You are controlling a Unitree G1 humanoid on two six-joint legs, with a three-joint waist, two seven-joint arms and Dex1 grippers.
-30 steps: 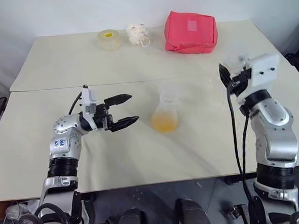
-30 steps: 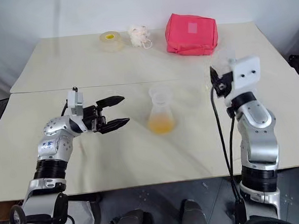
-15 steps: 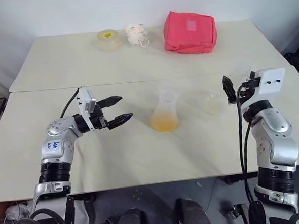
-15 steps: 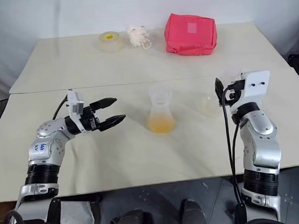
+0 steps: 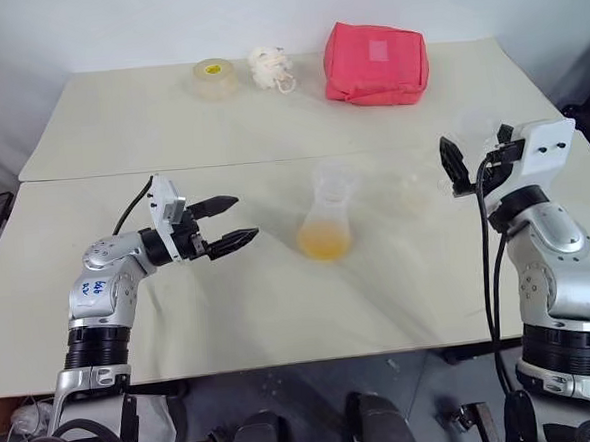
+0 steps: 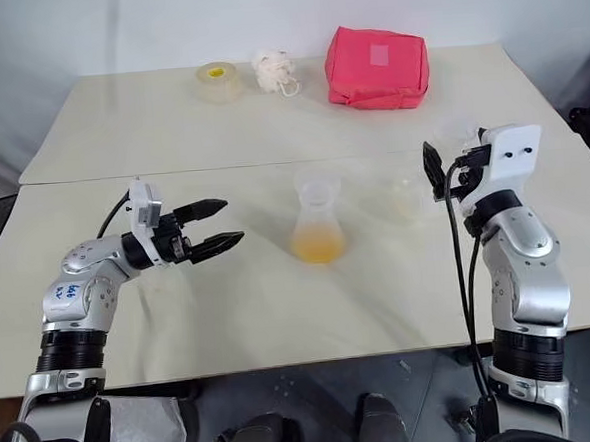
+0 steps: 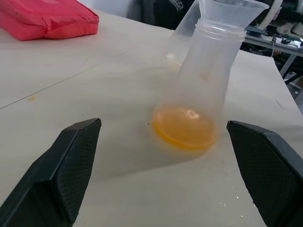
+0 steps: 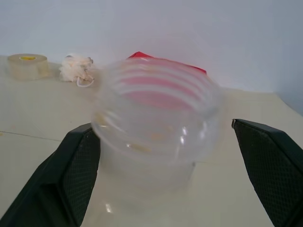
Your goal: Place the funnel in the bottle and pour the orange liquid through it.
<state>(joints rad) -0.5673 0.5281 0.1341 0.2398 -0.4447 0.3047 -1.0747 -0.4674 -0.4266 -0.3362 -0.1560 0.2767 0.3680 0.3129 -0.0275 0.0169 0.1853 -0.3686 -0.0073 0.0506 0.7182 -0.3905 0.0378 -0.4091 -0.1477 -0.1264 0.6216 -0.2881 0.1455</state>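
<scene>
Blue scrawl (unreadable) on left arm (image 5: pixel 91 290)

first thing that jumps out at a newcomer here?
The red pouch at the table's far edge, the one saturated colour on the pale table. Next, mid-table, the clear bottle with the funnel in its neck and orange liquid pooled in its base. Two black claws flank it, both open: the left claw pointing at the bottle, the right claw standing either side of a clear cup.
</scene>
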